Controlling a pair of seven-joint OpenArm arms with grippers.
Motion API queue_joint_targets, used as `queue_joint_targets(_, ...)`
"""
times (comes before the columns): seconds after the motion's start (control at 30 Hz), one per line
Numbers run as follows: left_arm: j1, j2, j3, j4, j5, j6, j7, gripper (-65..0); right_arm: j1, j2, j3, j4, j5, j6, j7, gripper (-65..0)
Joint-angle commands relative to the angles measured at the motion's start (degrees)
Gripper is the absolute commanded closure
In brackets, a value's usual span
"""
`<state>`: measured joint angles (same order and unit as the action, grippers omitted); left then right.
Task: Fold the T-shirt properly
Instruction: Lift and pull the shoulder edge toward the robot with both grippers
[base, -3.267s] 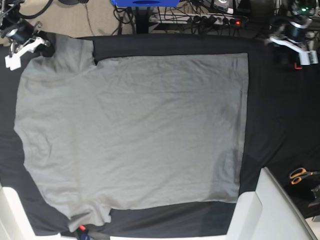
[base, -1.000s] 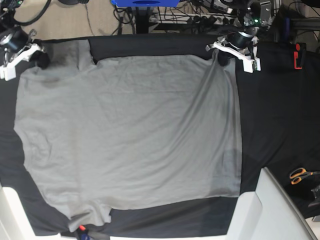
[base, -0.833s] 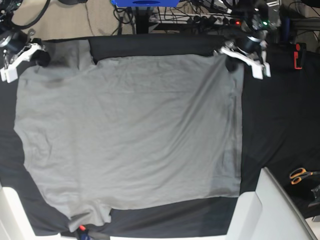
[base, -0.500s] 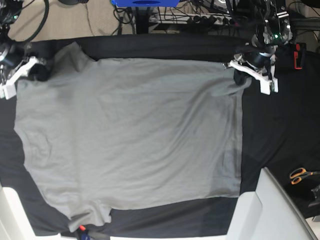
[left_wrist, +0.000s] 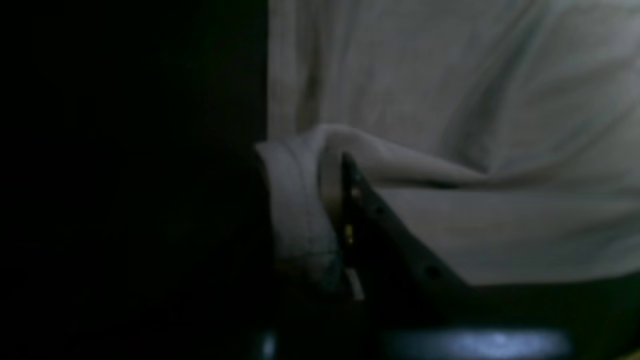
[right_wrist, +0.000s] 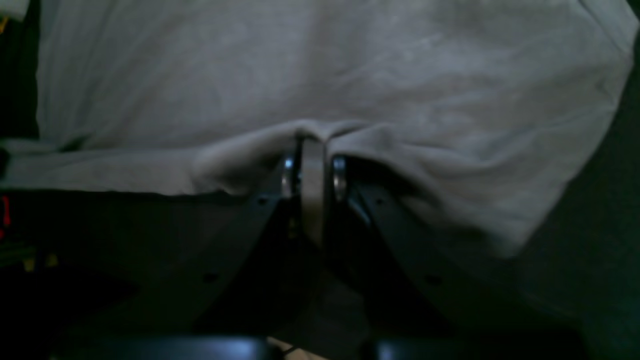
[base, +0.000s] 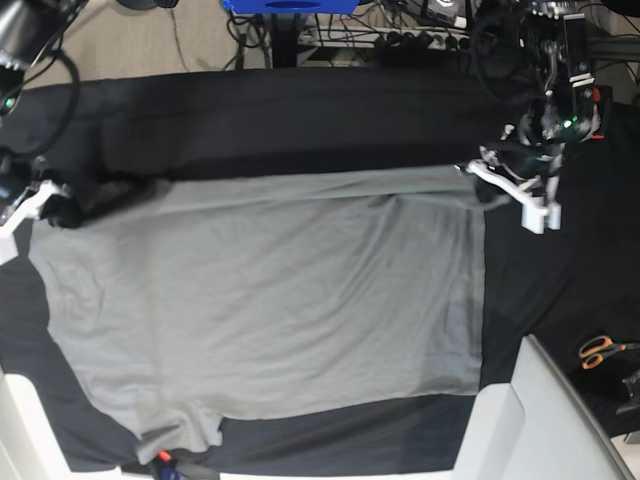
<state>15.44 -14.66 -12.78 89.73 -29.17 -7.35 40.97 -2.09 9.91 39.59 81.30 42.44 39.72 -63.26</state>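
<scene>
While the grey T-shirt (base: 260, 300) lay across the worktop (base: 300, 110), the left hand (base: 497, 183) and right hand (base: 52, 205) each pinched its far edge.

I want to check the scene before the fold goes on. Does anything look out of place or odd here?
Only small things: orange-handled scissors lie on the black cloth right of the T-shirt, and its bottom-left sleeve is crumpled. Both grippers, left and right, pinch the far edge.
</scene>
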Motion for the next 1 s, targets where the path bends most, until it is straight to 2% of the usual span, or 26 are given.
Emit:
queue_joint_targets(0.0,-1.6,-1.2,1.5,-0.3,-0.4,-0.1,-1.2,0.0,1.5,1.1,0.2,-0.5,0.2,0.3,1.0,-0.3)
queue_joint_targets(0.3,-9.6,-2.4,7.1,-8.3,-0.4,-0.1,-1.2,0.0,10.2,1.7,0.2,-7.7,-9.4,0.3,1.2,-0.3)
queue_joint_targets(0.4,-12.6,-4.0,11.1,-10.9,-0.4,-0.1,-1.2,0.0,12.8,1.7,-0.7,-10.8,-12.1,0.3,3.1,-0.3)
queue_joint_targets(0.63,-17.1,-4.5,14.1,-13.9,-0.4,-0.1,-1.3,0.0,15.7,3.8,-11.3,-18.7,-12.5,0.3,10.6,-0.2)
queue_joint_targets(0.73,-18.7,-4.6,14.1,-15.1,0.1,-0.1,-1.3,0.0,17.3,4.5,-13.2,-22.3,-12.6,0.3,13.3,-0.2)
queue_joint_targets(0.97,-20.7,-4.1,14.1,-17.7,7.1,-0.1,-1.5,0.0,19.7,6.2,-15.8,-28.7,-12.7,0.3,19.7,-0.2)
